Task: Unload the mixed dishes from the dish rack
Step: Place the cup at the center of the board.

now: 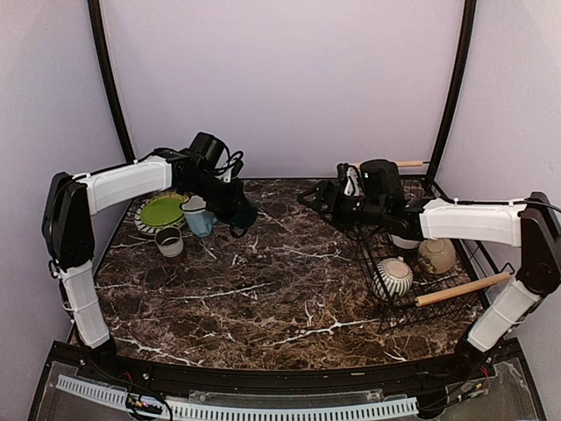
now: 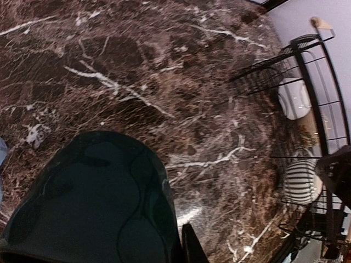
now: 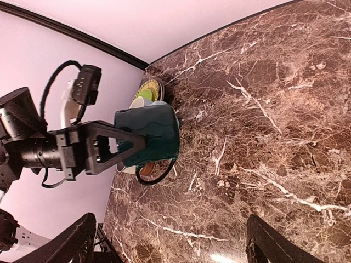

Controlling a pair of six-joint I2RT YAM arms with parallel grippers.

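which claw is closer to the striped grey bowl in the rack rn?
Right. Right claw is open beside the rack's far-left corner, just beyond the striped grey bowl; left claw is across the table, shut on the dark green mug.

Two plates are showing, a green plate (image 1: 163, 210) and a striped plate (image 1: 140, 224). Also showing are two mugs, a blue mug (image 1: 200, 221) and a dark green mug (image 1: 243, 215); one cup (image 1: 170, 242); three bowls, a striped bowl (image 1: 393, 277), a tan bowl (image 1: 436, 255) and a white bowl (image 2: 294, 98); one rack (image 1: 386, 309); and two robot arms (image 1: 123, 184).
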